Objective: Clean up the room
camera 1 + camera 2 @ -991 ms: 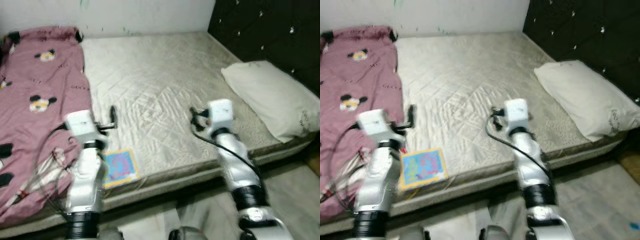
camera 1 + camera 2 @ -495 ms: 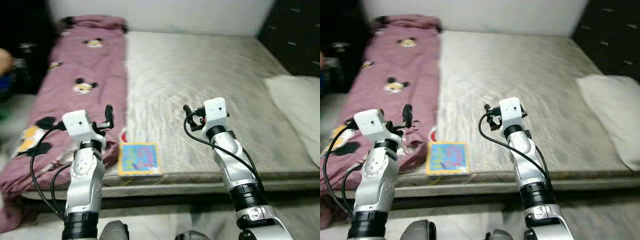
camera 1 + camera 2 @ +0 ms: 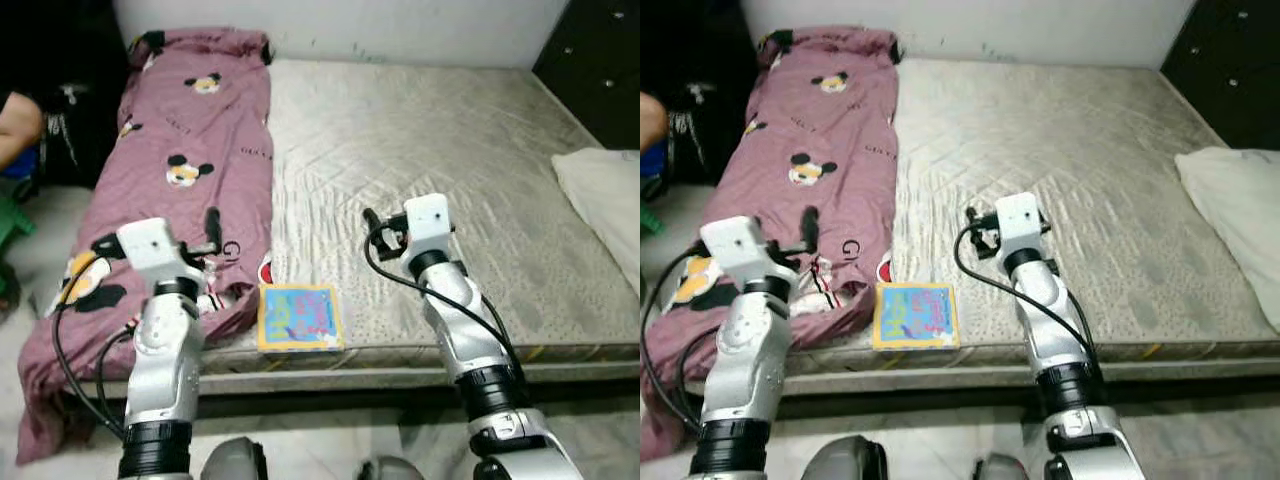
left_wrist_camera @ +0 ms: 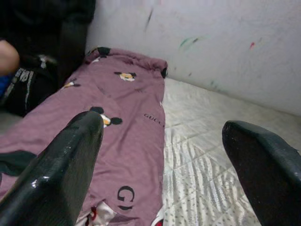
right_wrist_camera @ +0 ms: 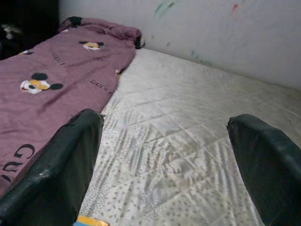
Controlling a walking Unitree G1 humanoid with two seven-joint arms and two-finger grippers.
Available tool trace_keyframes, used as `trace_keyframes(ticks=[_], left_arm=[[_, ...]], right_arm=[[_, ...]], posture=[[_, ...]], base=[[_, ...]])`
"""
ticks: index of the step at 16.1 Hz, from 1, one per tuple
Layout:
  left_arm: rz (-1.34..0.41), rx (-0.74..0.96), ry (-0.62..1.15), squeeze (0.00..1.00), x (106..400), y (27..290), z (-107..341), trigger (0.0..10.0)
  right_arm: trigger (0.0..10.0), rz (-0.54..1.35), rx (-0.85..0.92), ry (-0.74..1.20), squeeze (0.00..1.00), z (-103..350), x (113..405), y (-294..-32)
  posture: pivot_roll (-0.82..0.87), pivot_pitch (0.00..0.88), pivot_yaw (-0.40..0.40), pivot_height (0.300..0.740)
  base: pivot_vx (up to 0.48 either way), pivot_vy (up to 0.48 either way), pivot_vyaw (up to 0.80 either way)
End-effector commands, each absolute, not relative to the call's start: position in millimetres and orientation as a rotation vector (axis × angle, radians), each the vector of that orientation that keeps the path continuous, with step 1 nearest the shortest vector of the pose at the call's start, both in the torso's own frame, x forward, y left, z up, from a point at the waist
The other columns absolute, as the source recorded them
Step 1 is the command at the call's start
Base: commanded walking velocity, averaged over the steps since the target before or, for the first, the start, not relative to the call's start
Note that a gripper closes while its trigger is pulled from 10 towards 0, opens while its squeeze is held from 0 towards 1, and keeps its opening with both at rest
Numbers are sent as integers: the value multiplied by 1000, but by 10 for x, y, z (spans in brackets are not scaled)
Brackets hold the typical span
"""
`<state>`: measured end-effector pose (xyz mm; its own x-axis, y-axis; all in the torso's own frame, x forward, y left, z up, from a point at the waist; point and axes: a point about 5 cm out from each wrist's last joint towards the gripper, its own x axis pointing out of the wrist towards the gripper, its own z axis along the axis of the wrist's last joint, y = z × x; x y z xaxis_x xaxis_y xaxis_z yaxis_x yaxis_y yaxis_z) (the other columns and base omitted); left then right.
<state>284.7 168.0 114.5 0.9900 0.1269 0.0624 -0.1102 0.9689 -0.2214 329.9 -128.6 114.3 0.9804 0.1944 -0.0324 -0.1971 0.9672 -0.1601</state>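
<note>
A mauve blanket [image 3: 190, 150] printed with cartoon mice lies crumpled along the left side of the bare grey mattress [image 3: 430, 130], its lower end spilling over the front edge. A colourful picture book [image 3: 298, 317] lies flat at the mattress's front edge, beside the blanket. My left gripper [image 3: 212, 224] hovers over the blanket's lower part, open with nothing between its fingers [image 4: 70, 160]. My right gripper [image 3: 371, 222] hangs over the middle of the mattress, right of the book, and is open and empty too [image 5: 164, 117].
A white pillow [image 3: 605, 190] lies at the mattress's right edge below a black tufted headboard [image 3: 600, 50]. A person's arm [image 3: 18, 115] and dark clothing show at the far left, with a green object [image 3: 8, 225] on the floor. A white wall backs the bed.
The camera has swung left: the pillow has slid to the right edge and the whole blanket has come into view. Both arms keep the same raised pose with grippers open.
</note>
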Motion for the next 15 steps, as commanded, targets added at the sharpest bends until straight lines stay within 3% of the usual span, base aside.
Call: trace_keyframes(ticks=[1,8,15], left_arm=[[103,-229,-68,0,2852,1603,1144,10000],[90,-214,-89,0,2857,1596,1174,10000],[77,-216,-95,0,2860,1580,1182,10000]], right_arm=[[10000,173,-164,22,0,1144,3304,-1369],[10000,164,-153,28,0,1145,3321,-1388],[10000,166,-160,22,0,1153,3321,-1389]], posture=[[-66,0,-49,740],[-67,0,-50,740],[-68,0,-51,740]], base=[[0,435,0],[0,0,0],[295,0,0]])
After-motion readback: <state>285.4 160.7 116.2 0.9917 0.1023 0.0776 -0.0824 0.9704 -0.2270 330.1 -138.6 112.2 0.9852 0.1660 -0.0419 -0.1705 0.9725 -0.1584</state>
